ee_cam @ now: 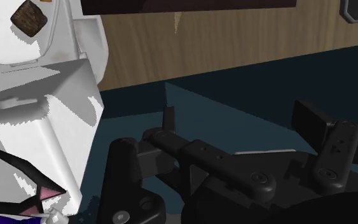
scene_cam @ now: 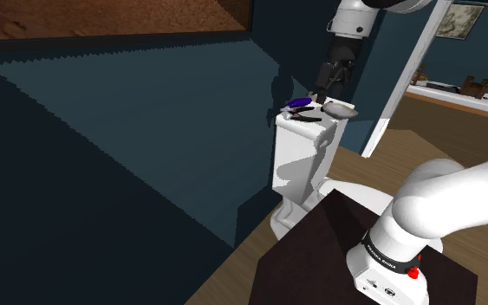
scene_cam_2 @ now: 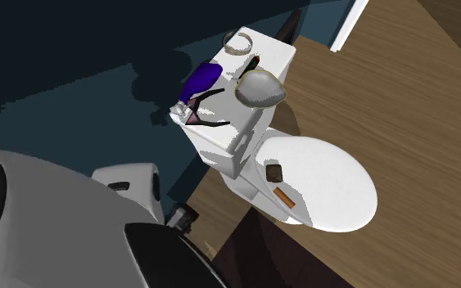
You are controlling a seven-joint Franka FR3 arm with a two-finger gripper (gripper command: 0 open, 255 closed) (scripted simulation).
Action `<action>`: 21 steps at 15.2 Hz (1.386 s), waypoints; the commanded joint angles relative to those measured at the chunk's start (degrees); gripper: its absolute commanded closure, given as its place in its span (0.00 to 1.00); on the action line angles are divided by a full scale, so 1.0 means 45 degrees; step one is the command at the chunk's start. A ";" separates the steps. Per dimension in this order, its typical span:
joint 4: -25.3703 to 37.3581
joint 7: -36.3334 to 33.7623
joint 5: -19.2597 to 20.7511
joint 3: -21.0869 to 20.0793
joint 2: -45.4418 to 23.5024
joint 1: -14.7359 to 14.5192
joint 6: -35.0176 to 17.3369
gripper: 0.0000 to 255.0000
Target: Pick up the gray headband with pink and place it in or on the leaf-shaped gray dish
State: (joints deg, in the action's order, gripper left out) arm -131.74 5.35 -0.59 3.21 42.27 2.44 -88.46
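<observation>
Headband (ee_cam: 25,170) on the toilet tank (ee_cam: 56,127) looks light, thin, springy; pinch its arc's middle; claw (scene_cam: 325,91) spread off to the side of the tank.

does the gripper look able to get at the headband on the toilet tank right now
Probably yes: the gripper hangs open off to the side of the tank, and the headband lies bare on its lid with nothing over it.

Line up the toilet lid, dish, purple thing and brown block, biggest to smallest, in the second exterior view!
1. Toilet lid, by far the biggest.
2. Dish and purple thing: they look about alike, too close to rank.
3. Brown block, a small piece lying on the lid.
</observation>
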 commanded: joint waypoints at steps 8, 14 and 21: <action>0.0299 0.2458 0.1121 0.1706 -0.2926 0.0315 -0.2487 0.00; 0.1298 0.4066 0.1342 0.2727 -0.5364 0.0456 -0.3880 0.00; 0.3219 0.6023 0.0919 0.3656 -0.8588 0.0692 -0.5092 0.00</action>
State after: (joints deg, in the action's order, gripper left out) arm -118.53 30.98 3.90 19.07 5.62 5.28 -110.72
